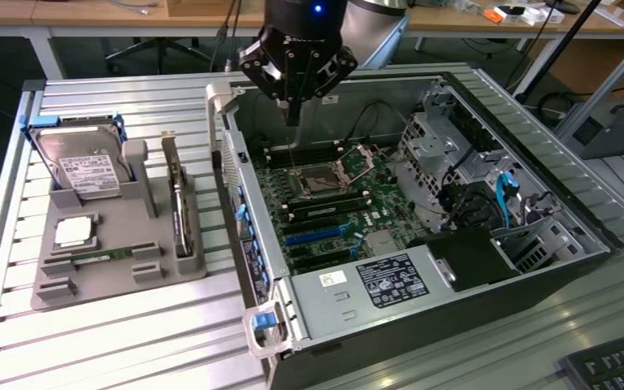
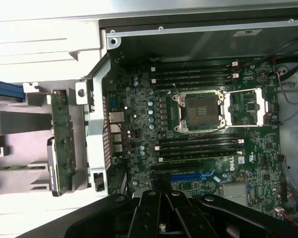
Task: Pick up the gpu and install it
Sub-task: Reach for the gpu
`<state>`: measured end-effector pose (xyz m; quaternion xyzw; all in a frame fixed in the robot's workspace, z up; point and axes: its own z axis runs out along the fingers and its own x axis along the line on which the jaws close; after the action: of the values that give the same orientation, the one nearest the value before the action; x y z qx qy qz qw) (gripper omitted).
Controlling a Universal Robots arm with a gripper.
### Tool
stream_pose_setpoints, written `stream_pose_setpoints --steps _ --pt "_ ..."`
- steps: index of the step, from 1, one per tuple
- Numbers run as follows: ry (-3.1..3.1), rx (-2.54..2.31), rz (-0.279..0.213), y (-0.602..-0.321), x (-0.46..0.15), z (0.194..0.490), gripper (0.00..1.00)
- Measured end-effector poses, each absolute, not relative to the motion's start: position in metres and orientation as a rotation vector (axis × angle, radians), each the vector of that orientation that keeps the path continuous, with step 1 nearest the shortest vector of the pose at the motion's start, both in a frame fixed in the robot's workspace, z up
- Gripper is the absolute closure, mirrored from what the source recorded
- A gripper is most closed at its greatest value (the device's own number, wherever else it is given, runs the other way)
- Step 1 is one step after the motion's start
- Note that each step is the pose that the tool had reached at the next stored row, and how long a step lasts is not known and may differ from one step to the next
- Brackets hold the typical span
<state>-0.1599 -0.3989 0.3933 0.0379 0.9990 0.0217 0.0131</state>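
The gpu stood on edge in the grey holder, beside the open case: not picked up, nothing installed. Beyond, the gripper hung clenched and empty above the motherboard, near its far edge.

Light: bright, from overhead.
Glare: washed-out white across the slatted table, harsher in the wrist view.
Shadow: dim inside the computer case; motherboard evenly lit.

Table ribbed bare metal; holder matt grey plastic; pincer matt black; case sheet metal.
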Motion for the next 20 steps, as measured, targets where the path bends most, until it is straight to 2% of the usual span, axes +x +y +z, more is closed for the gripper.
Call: stream_pose_setpoints --steps 20 --pt "3.112 0.118 0.068 -0.3989 -0.1663 0.3933 0.89"
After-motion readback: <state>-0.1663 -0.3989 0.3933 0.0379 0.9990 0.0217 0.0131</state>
